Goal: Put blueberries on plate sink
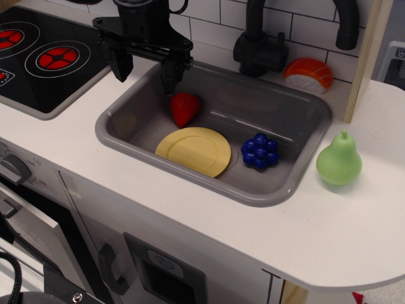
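The blueberries (260, 151), a glossy dark-blue cluster, lie on the floor of the grey sink (126, 142), just right of the pale-yellow plate (193, 151). The plate lies flat in the sink's middle front and has nothing on it. My black gripper (144, 75) hangs over the sink's back left rim, well left of and behind the berries. Its two fingers are spread apart with nothing between them.
A red strawberry (184, 108) leans in the sink behind the plate, right under my right finger. A green pear (339, 161) stands on the white counter at the right. A black faucet (259, 44) and an orange-white sushi toy (308, 74) sit behind the sink. The black stovetop (44, 60) is at the left.
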Robot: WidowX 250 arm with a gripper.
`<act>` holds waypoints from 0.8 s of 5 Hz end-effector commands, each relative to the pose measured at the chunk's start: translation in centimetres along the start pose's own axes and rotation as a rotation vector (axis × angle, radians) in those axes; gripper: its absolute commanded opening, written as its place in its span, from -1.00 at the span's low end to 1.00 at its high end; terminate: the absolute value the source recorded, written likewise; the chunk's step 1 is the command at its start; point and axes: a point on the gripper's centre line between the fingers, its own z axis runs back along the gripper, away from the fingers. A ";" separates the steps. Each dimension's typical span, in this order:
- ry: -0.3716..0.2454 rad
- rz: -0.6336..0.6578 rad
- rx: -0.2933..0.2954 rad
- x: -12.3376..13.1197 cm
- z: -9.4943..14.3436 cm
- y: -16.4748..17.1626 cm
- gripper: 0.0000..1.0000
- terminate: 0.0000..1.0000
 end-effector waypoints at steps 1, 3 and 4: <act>0.000 0.000 0.000 0.0 0.0 0.0 1.00 -1.00; 0.003 0.099 -0.047 0.2 -1.6 -4.8 1.00 -1.00; -0.020 0.081 -0.062 -0.2 -2.5 -7.2 1.00 -1.00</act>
